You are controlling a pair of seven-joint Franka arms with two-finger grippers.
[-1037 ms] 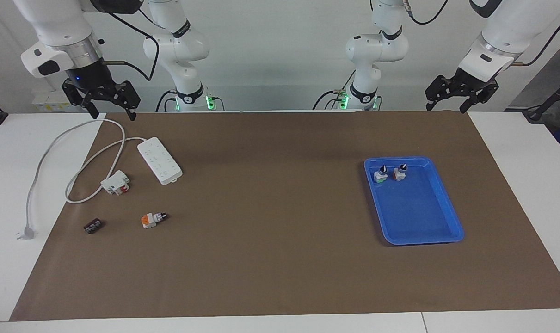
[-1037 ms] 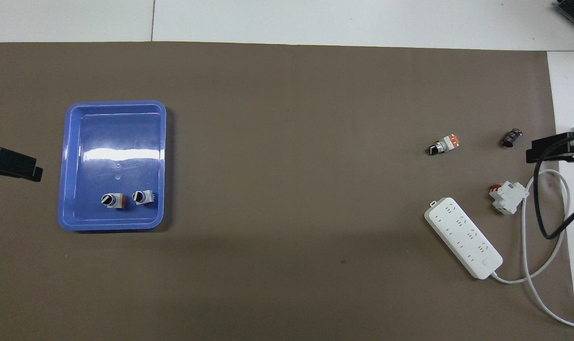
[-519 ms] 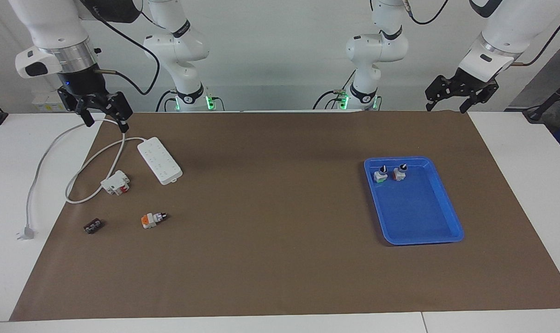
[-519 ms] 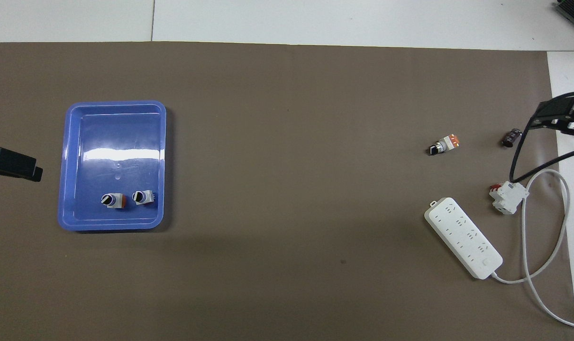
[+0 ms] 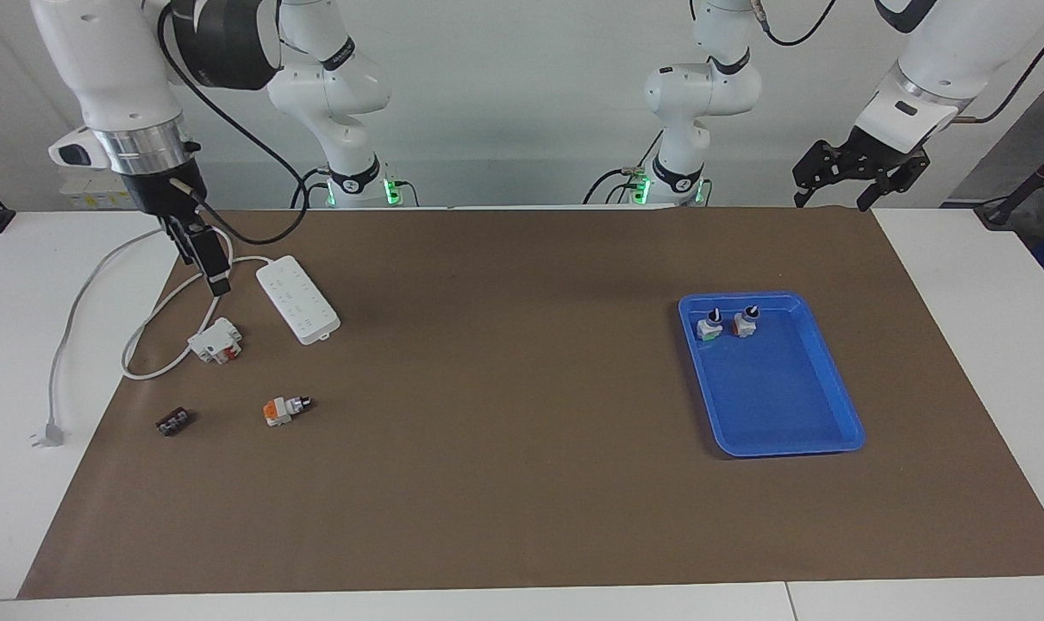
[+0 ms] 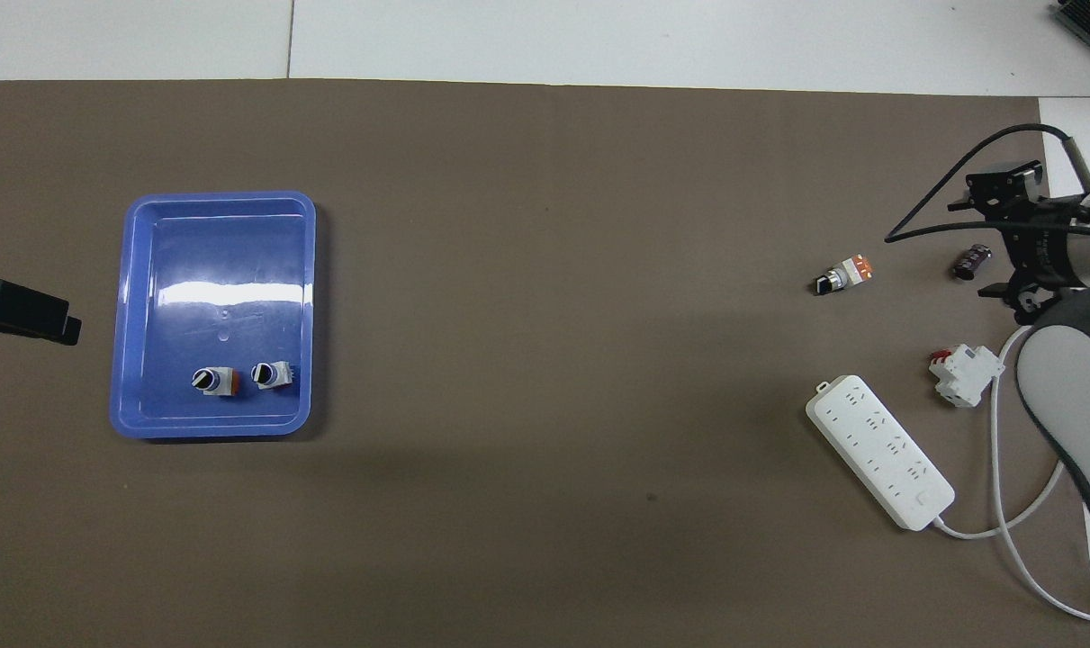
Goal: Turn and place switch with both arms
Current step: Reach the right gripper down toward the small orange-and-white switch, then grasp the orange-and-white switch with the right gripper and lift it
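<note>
The switch (image 5: 284, 408) (image 6: 843, 274) lies on its side on the brown mat toward the right arm's end, orange block at one end and black knob at the other. My right gripper (image 5: 209, 263) (image 6: 995, 236) hangs open in the air over the mat, apart from the switch and holding nothing. My left gripper (image 5: 834, 200) waits open and raised at the left arm's end of the table; only its tip (image 6: 24, 311) shows in the overhead view.
A blue tray (image 5: 784, 401) (image 6: 220, 270) holds two like switches (image 5: 709, 326) (image 5: 744, 322). A white power strip (image 5: 297, 299) with looping cable, a white-and-red block (image 5: 216, 340) and a small dark part (image 5: 174, 422) lie near the switch.
My right arm has swung out over the mat and come lower, its gripper turning edge-on to the facing camera. The left arm and all the objects stayed put.
</note>
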